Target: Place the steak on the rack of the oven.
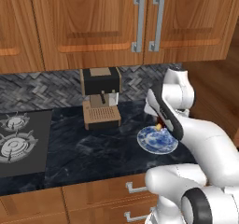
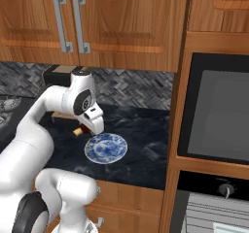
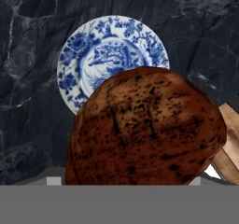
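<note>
The steak [image 3: 144, 129], a dark reddish-brown lump, looms close in the hand view and hides the fingertips. It hangs above the blue-and-white plate [image 3: 112, 45], which lies bare on the dark marble counter. My gripper [image 2: 81, 129] is shut on the steak, whose yellow-orange end [image 2: 78, 131] pokes out beside the hand, just left of the plate [image 2: 106, 147]. From the left base view the same orange bit [image 1: 159, 125] shows over the plate's far rim [image 1: 154, 146]. The microwave [image 2: 217, 111], black-framed with a grey front, is built into the tall wooden unit at the right.
A black-and-tan coffee machine [image 1: 100, 97] stands at the back of the counter, close behind the hand. The grey stovetop [image 1: 21, 141] lies at the left. Wall cabinets [image 1: 116, 22] hang overhead. A knob panel [image 2: 224, 190] sits at the top of the oven.
</note>
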